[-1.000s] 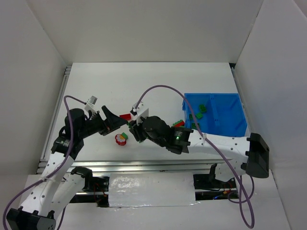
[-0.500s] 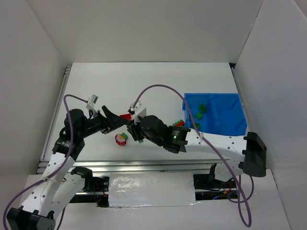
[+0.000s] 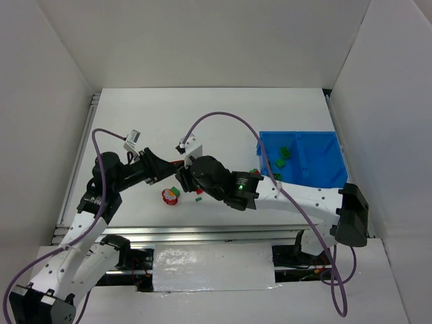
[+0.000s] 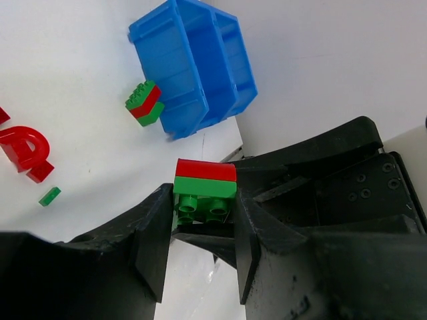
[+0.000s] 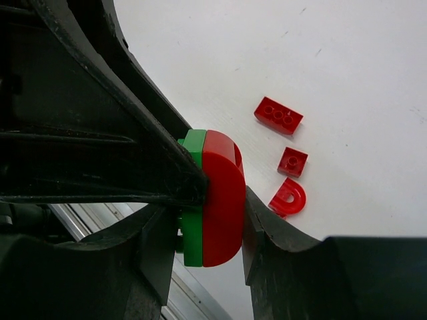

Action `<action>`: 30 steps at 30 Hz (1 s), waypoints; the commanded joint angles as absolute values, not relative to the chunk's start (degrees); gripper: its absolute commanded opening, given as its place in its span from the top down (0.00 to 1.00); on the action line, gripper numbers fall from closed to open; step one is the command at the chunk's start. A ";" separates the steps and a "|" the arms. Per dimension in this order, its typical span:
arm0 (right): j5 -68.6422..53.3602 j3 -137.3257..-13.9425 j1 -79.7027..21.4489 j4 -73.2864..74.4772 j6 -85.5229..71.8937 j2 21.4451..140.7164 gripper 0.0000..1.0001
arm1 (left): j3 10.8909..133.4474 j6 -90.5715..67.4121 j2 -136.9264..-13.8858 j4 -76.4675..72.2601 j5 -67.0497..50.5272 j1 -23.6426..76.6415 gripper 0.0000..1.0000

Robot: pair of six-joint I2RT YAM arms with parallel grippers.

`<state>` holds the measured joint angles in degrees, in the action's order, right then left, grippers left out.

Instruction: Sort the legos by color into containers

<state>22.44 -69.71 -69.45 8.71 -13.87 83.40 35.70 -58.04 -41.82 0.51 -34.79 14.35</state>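
Red over green, a joined red-green brick point(image 4: 205, 187) sat pinched between the fingers of the left gripper point(image 4: 202, 203). Its jaws were pressed tight against the brick's sides, mostly on the green half as far as the left wrist view showed. The right gripper point(image 5: 208, 223) was clamped on what looked like the same piece, one finger against the green face and the other against the rounded red face. From above, the two grippers met nose to nose over the white table point(image 3: 223, 115), left of centre and well apart from the blue bin point(image 3: 317, 177). The bin stood at the right with a few green bricks point(image 3: 283, 154) in its left-hand compartment. The step in hand seemed to be pulling the two colours apart. The main risk was that the right fingers appeared to squeeze across the seam, so a pull might drag the whole brick out of the left grip instead of splitting it. If the halves did part, they could part suddenly. With so little surface held, one could spring loose and land among the loose red pieces point(image 5: 278, 115), near the round red-white piece point(image 3: 169, 196), or off the table's near edge. A second red-green brick point(image 4: 145, 103) lay unsplit just beside the bin's outer wall.
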 commanded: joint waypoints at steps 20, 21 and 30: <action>-32.09 -45.52 -49.57 -11.69 -30.49 51.06 0.01 | 34.02 -55.28 -38.06 -26.26 -55.89 17.49 1.00; -32.43 -46.14 -49.57 -11.95 -30.85 52.37 0.01 | 33.93 -55.63 -37.88 -27.15 -55.64 17.66 1.00; -36.20 -49.65 -49.66 -17.93 -33.39 58.44 0.03 | 34.98 -54.15 -37.62 -27.96 -56.69 20.65 1.00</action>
